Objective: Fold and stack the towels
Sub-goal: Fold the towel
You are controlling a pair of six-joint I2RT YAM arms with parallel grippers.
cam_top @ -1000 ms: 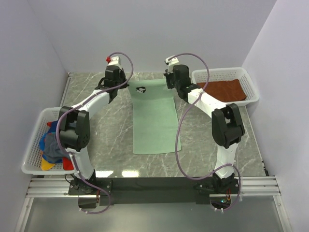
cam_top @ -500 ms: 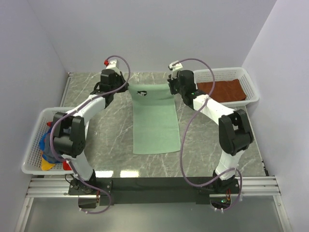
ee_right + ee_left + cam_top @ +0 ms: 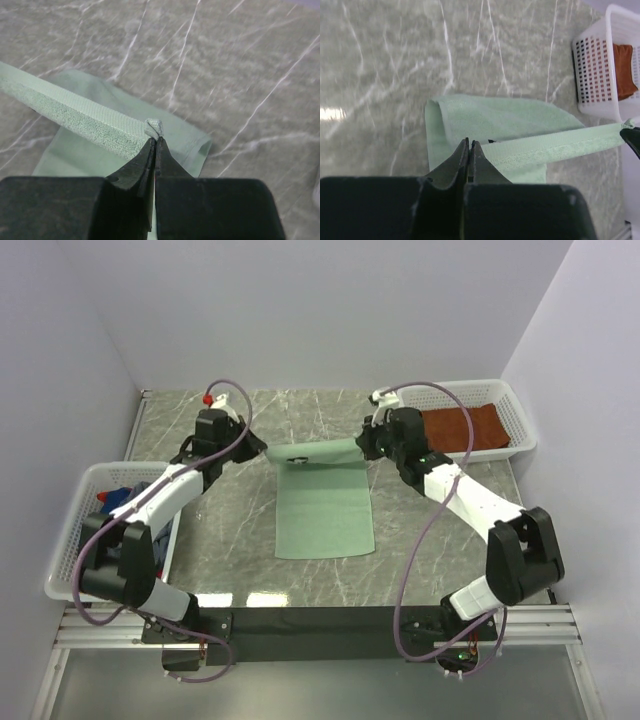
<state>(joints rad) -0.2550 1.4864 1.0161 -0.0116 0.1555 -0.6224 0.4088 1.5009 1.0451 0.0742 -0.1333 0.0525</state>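
Observation:
A pale mint-green towel (image 3: 324,510) lies lengthwise in the middle of the marble table, its far end lifted and carried toward me over the rest. My left gripper (image 3: 266,452) is shut on the far-left corner of that towel (image 3: 540,150). My right gripper (image 3: 362,445) is shut on its far-right corner (image 3: 154,127). The lifted hem (image 3: 75,112) runs taut between the two grippers. A rust-brown towel (image 3: 462,428) lies in the white basket (image 3: 515,410) at the back right. Bright patterned towels (image 3: 118,502) sit in the left basket, mostly hidden behind my left arm.
The white mesh basket (image 3: 70,550) on the left hangs over the table's left side. Grey walls close in the left, back and right. The right basket's corner (image 3: 600,65) shows in the left wrist view.
Both grippers have moved toward me with the towel's far edge, drawing it back over the rest of the cloth. The panda print near that edge is still partly in sight.

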